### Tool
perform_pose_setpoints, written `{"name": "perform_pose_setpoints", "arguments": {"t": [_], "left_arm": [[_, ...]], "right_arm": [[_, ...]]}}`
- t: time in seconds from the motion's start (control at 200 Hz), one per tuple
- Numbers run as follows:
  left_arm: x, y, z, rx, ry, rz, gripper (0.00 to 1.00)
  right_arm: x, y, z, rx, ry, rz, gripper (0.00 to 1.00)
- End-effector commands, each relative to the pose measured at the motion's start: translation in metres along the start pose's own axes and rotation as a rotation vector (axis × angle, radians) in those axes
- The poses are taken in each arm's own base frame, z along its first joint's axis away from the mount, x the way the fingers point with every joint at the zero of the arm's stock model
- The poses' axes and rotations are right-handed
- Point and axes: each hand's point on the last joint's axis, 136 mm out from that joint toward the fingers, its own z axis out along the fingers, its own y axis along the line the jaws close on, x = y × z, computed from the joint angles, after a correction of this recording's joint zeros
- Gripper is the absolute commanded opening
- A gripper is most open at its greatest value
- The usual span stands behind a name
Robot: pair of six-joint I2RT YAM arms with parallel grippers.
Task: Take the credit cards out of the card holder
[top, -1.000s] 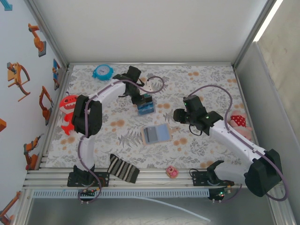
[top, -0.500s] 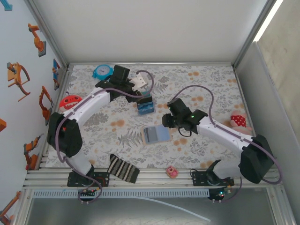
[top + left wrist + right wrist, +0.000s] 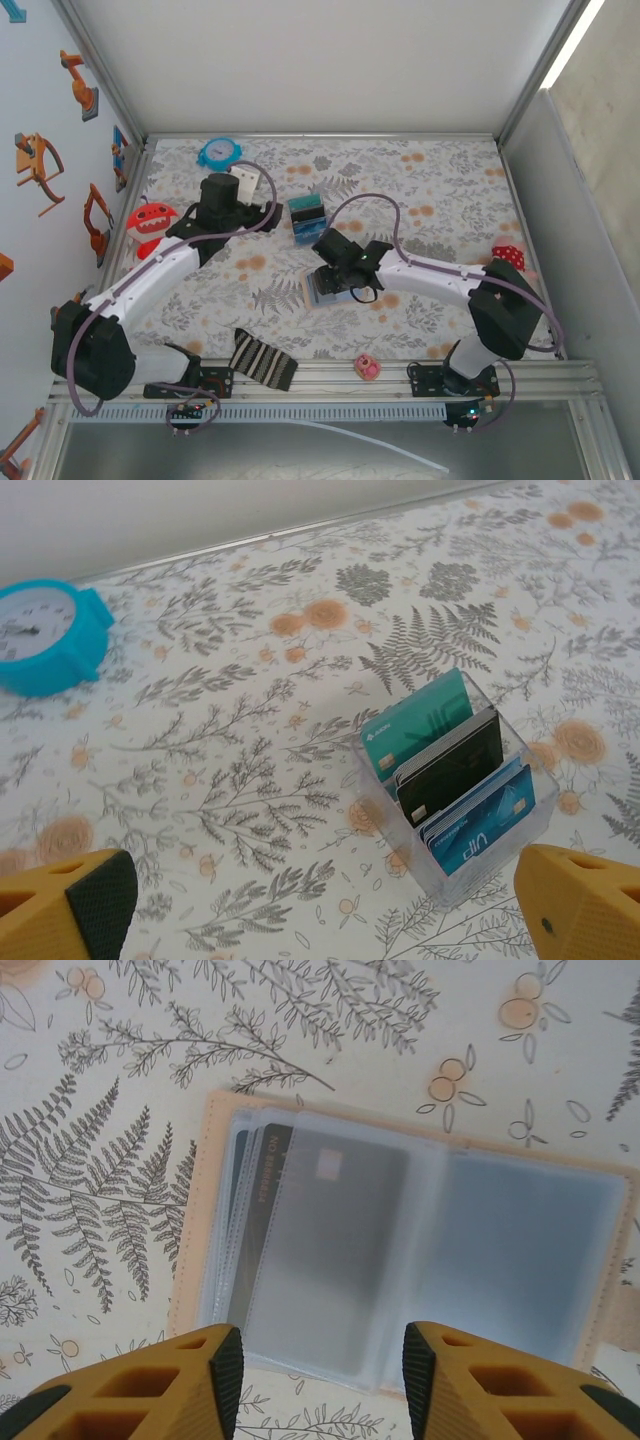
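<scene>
The card holder lies open and flat on the floral table, tan at the rim, with pale clear sleeves inside. Dark credit cards sit in its left sleeves. My right gripper hovers just above its near edge, open, with nothing between the fingers. From above, the right gripper covers most of the card holder. My left gripper is wide open and empty. It stands back to the left of a clear box that holds teal, black and blue cards upright. The top view shows this left gripper beside the box.
A blue alarm clock stands at the back left and a red monster toy at the left edge. A striped cloth and a small pink object lie by the front rail. A red spotted toy sits at the right.
My left gripper has opened wide and drawn back to the left, away from the clear box. My right arm has swung left and now hangs over the card holder.
</scene>
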Motion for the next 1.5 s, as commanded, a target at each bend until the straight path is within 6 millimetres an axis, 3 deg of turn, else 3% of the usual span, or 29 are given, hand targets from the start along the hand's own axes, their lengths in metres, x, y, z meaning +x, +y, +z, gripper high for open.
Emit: {"name": "perform_pose_setpoints", "arguments": {"t": [0.0, 0.316, 0.641, 0.861, 1.092, 1.492], "left_arm": [[-0.002, 0.020, -0.012, -0.097, -0.062, -0.208, 0.97], [0.039, 0.052, -0.032, -0.260, -0.082, -0.422, 0.97], [0.063, 0.064, -0.036, -0.337, -0.055, -0.478, 0.97], [0.067, 0.062, -0.034, -0.331, -0.045, -0.488, 0.97], [0.064, 0.063, -0.036, -0.333, -0.057, -0.500, 0.97], [0.063, 0.061, -0.036, -0.318, -0.051, -0.487, 0.97]], "right_arm": [[-0.002, 0.004, 0.002, 0.037, 0.014, -0.022, 0.48], [0.008, 0.012, 0.024, 0.052, 0.078, -0.061, 0.49], [0.014, 0.014, 0.038, 0.058, 0.116, -0.080, 0.50], [0.015, 0.019, 0.044, 0.040, 0.126, -0.079, 0.50], [0.023, 0.011, 0.053, 0.075, 0.154, -0.079, 0.50], [0.025, 0.001, 0.049, 0.108, 0.135, -0.085, 0.28]]}}
